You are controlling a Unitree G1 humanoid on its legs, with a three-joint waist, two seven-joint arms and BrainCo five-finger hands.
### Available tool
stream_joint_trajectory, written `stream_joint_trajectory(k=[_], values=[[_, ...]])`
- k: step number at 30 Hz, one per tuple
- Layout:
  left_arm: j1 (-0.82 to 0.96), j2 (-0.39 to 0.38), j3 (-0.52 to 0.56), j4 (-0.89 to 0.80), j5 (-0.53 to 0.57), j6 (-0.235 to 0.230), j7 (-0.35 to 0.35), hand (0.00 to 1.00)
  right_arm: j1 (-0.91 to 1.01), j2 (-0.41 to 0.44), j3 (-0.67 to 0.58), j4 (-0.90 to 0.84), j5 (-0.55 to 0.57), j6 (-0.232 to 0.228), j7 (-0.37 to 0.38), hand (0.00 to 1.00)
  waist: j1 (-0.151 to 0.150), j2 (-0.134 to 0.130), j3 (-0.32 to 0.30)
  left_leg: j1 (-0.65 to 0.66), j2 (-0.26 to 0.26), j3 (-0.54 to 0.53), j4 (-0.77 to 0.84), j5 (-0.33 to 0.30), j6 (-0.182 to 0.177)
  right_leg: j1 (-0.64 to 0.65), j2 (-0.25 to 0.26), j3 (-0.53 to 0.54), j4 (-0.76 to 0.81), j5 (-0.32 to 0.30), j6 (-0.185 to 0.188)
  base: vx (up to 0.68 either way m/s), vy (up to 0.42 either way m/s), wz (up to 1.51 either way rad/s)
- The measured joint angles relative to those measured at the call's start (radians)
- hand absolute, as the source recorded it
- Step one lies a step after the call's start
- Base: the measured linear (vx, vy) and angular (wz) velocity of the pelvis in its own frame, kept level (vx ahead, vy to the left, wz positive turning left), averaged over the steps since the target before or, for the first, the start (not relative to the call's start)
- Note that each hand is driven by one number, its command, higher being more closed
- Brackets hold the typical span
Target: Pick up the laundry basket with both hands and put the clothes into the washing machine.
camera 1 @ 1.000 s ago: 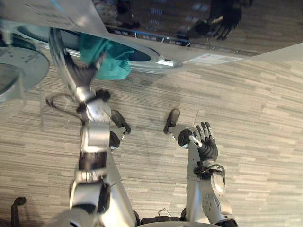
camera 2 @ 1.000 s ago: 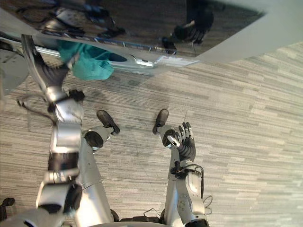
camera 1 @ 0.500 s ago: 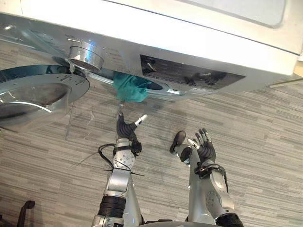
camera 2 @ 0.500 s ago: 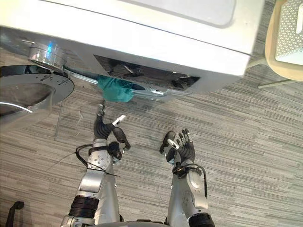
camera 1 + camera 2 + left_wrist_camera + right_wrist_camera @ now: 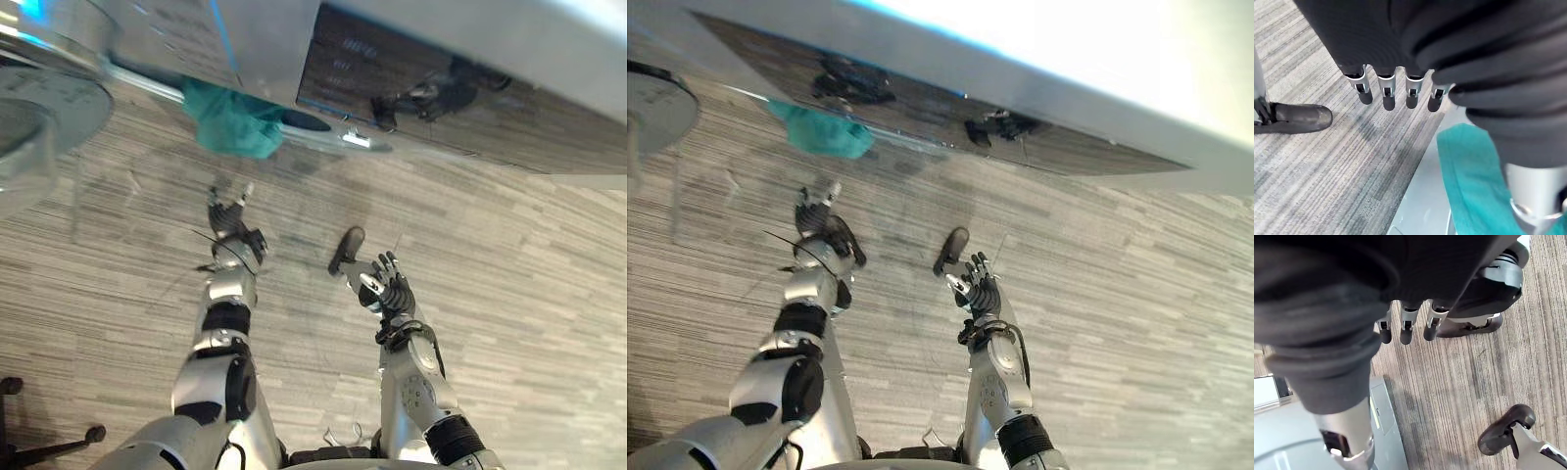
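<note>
Left hand [image 5: 227, 211] now drawn back off teal cloth [image 5: 235, 117], fingers relaxed, holding nothing. Cloth at my 12 o'clock, draped half out of washing machine [image 5: 265, 39] mouth; I reckon it needs another push. Right hand [image 5: 387, 284] at 4 o'clock, loose, idle.

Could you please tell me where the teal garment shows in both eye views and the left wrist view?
Left eye view: teal garment upper left, hanging from the washing machine.
Right eye view: upper left, under the machine's edge.
Left wrist view: beside the thumb.
Shared landmark: the left hand, open, just short of the garment.
</note>
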Motion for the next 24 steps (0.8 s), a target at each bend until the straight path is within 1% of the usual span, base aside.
stream_joint_trajectory(k=[1, 5, 6, 7, 10, 12, 13, 14, 15, 16, 18, 20, 21, 22, 23, 24], values=[[-0.035, 0.019, -0.002, 0.007, -0.023, 0.000, -0.001, 0.00, 0.000, -0.004, 0.000, -0.018, 0.014, -0.007, 0.003, 0.00, 0.001, -0.003, 0.010, -0.015, 0.002, -0.003, 0.005, 0.000, 0.000, -0.011, 0.001, -0.002, 0.001, 0.001, -0.002, 0.01, 0.003, -0.03], [-0.109, 0.080, -0.014, 0.042, -0.022, 0.003, -0.005, 0.00, 0.006, -0.011, -0.008, -0.055, 0.026, -0.018, 0.023, 0.00, -0.002, -0.004, 0.010, -0.043, 0.006, -0.004, 0.008, 0.003, 0.006, -0.036, 0.004, -0.004, -0.001, 0.003, -0.004, 0.00, -0.010, -0.03], [-0.124, 0.107, -0.028, 0.043, -0.013, 0.005, -0.007, 0.00, 0.006, -0.011, -0.011, -0.061, 0.038, -0.030, 0.035, 0.00, -0.002, -0.007, 0.008, -0.048, 0.008, -0.002, 0.006, 0.000, 0.000, -0.042, 0.006, -0.002, -0.002, 0.003, -0.004, 0.00, -0.025, -0.05], [-0.129, 0.118, -0.043, 0.043, -0.008, 0.005, -0.011, 0.00, 0.006, -0.012, -0.014, -0.063, 0.047, -0.033, 0.043, 0.00, -0.002, -0.008, 0.008, -0.048, 0.010, 0.000, 0.005, 0.000, 0.000, -0.043, 0.008, -0.002, -0.005, 0.003, -0.003, -0.01, -0.027, -0.06], [-0.147, 0.165, -0.094, 0.023, 0.035, 0.008, -0.028, 0.00, 0.006, -0.012, -0.035, -0.071, 0.068, -0.042, 0.059, 0.00, -0.002, -0.016, 0.000, -0.051, 0.027, 0.032, -0.017, 0.002, -0.003, -0.054, 0.019, 0.000, -0.035, 0.011, 0.014, -0.02, -0.022, -0.09], [-0.155, 0.196, -0.141, -0.017, 0.071, 0.008, -0.032, 0.00, 0.007, -0.013, -0.046, -0.080, 0.093, -0.046, 0.065, 0.00, -0.011, -0.028, -0.011, -0.056, 0.039, 0.065, -0.042, 0.007, -0.012, -0.068, 0.024, 0.002, -0.061, 0.019, 0.026, -0.01, -0.005, -0.03], [-0.161, 0.200, -0.158, -0.028, 0.081, 0.007, -0.035, 0.00, 0.009, -0.013, -0.052, -0.084, 0.096, -0.050, 0.066, 0.00, -0.011, -0.029, -0.011, -0.057, 0.045, 0.078, -0.051, 0.010, -0.016, -0.071, 0.025, 0.000, -0.069, 0.019, 0.026, -0.03, 0.000, 0.06], [-0.175, 0.210, -0.183, -0.045, 0.099, 0.006, -0.046, 0.00, 0.009, -0.015, -0.060, -0.088, 0.104, -0.056, 0.068, 0.00, -0.015, -0.029, -0.011, -0.057, 0.046, 0.096, -0.069, 0.020, -0.032, -0.076, 0.025, 0.000, -0.084, 0.020, 0.027, -0.02, 0.000, 0.09], [-0.180, 0.214, -0.200, -0.056, 0.107, 0.004, -0.047, 0.00, 0.009, -0.018, -0.062, -0.091, 0.111, -0.059, 0.069, 0.00, -0.018, -0.030, -0.009, -0.058, 0.047, 0.105, -0.077, 0.022, -0.034, -0.078, 0.025, -0.001, -0.091, 0.020, 0.028, -0.03, 0.008, 0.09], [-0.195, 0.220, -0.223, -0.073, 0.126, -0.009, -0.047, 0.00, 0.009, -0.028, -0.065, -0.101, 0.123, -0.064, 0.078, 0.00, -0.021, -0.033, 0.004, -0.060, 0.047, 0.119, -0.092, 0.024, -0.037, -0.081, 0.025, -0.004, -0.109, 0.024, 0.034, -0.05, 0.030, 0.01], [-0.236, 0.234, -0.257, -0.088, 0.139, -0.018, -0.055, 0.00, 0.009, -0.038, -0.076, -0.111, 0.130, -0.071, 0.089, 0.00, -0.023, -0.038, 0.030, -0.069, 0.046, 0.154, -0.130, 0.029, -0.046, -0.096, 0.026, -0.009, -0.152, 0.036, 0.051, -0.06, 0.054, -0.07], [-0.256, 0.238, -0.301, -0.088, 0.144, -0.018, -0.084, 0.00, 0.010, -0.051, -0.081, -0.107, 0.132, -0.072, 0.090, 0.00, -0.029, -0.028, 0.036, -0.112, 0.048, 0.181, -0.132, 0.029, -0.046, -0.134, 0.022, -0.012, -0.187, 0.067, 0.053, -0.06, 0.069, -0.17], [-0.256, 0.244, -0.313, -0.086, 0.149, -0.014, -0.097, 0.00, 0.010, -0.051, -0.081, -0.105, 0.134, -0.070, 0.092, 0.00, -0.029, -0.027, 0.037, -0.117, 0.048, 0.190, -0.134, 0.029, -0.046, -0.140, 0.021, -0.010, -0.195, 0.078, 0.053, -0.06, 0.062, -0.19], [-0.253, 0.245, -0.331, -0.083, 0.169, -0.007, -0.132, 0.00, 0.010, -0.051, -0.089, -0.110, 0.143, -0.068, 0.102, 0.00, -0.033, -0.027, 0.037, -0.118, 0.048, 0.212, -0.135, 0.029, -0.046, -0.147, 0.014, -0.008, -0.211, 0.094, 0.056, -0.06, 0.055, -0.14], [-0.249, 0.245, -0.346, -0.082, 0.175, -0.006, -0.145, 0.00, 0.011, -0.051, -0.095, -0.109, 0.143, -0.062, 0.109, 0.00, -0.031, -0.027, 0.037, -0.118, 0.047, 0.217, -0.127, 0.031, -0.044, -0.147, 0.010, -0.004, -0.217, 0.111, 0.054, -0.07, 0.051, -0.16], [-0.249, 0.244, -0.361, -0.075, 0.207, 0.011, -0.176, 0.00, 0.011, -0.052, -0.099, -0.109, 0.154, -0.049, 0.113, 0.00, -0.028, -0.027, 0.037, -0.118, 0.049, 0.217, -0.106, 0.036, -0.036, -0.145, 0.009, 0.006, -0.215, 0.135, 0.049, -0.06, 0.032, -0.13]])
